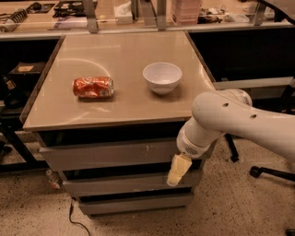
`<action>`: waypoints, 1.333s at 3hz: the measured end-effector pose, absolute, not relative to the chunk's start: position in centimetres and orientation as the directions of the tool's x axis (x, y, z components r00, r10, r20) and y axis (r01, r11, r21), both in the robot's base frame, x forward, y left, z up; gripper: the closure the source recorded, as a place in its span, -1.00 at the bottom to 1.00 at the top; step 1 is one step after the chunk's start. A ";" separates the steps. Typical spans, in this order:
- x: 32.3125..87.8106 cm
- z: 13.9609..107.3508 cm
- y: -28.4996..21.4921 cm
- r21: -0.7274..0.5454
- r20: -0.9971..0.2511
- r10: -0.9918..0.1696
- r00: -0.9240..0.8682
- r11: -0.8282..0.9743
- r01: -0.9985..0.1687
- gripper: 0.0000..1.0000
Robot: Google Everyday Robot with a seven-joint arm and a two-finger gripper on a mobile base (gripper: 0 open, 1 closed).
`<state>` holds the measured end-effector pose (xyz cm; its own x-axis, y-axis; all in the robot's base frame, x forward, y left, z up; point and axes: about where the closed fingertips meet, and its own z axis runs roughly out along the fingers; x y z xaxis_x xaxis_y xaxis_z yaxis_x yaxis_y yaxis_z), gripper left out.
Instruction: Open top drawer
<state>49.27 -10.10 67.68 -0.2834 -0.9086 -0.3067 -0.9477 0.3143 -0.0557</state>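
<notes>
The top drawer [106,156] is the widest grey front under the tabletop, with small white scuff marks right of centre. Its front stands a little forward of the cabinet. Two narrower grey drawers, the middle one [115,183] and the bottom one [133,203], sit below it. My gripper [176,171] hangs from the white arm [230,120] at the right end of the drawers, its pale fingers pointing down over the middle drawer's front, just below the top drawer's lower right corner.
On the tan tabletop [120,106] lie a crushed red can [93,87] and a white bowl [162,77]. A cluttered counter [138,14] runs behind. A chair base [272,173] stands on the speckled floor at right, and a cable [76,219] trails at lower left.
</notes>
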 end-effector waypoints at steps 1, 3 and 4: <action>49.4 66.5 -9.6 -0.043 -0.310 -0.909 -0.278 0.306 -0.951 -1.00; 48.9 64.5 -8.4 0.002 -0.328 -0.905 -0.273 0.288 -0.958 -1.00; 47.9 64.6 -8.5 0.026 -0.326 -0.902 -0.283 0.291 -0.956 -1.00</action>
<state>47.87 -8.52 64.62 -0.2834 -0.9017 -0.3264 -0.9563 0.2911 0.0261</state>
